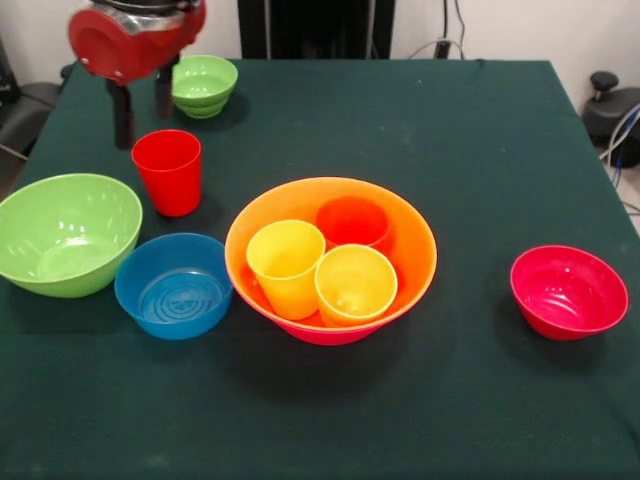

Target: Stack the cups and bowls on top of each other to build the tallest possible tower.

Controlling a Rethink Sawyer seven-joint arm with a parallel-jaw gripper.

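Note:
The large orange bowl (412,240) sits nested in the pink bowl (322,338) at the table's middle. It holds two yellow cups (285,262) (355,284) and an orange cup (352,220), all upright side by side. A red cup (167,170) stands upright at the left. My gripper (143,108) hangs open and empty just behind the red cup, next to the small green bowl (204,84). The medium-large green bowl (65,232) and the small blue bowl (173,286) stand at the near left. The small red bowl (568,291) stands alone at the right.
The table has a dark green cloth (470,140). Black equipment (610,105) stands off the table's right edge, and the robot's pedestal (315,28) is at the far side.

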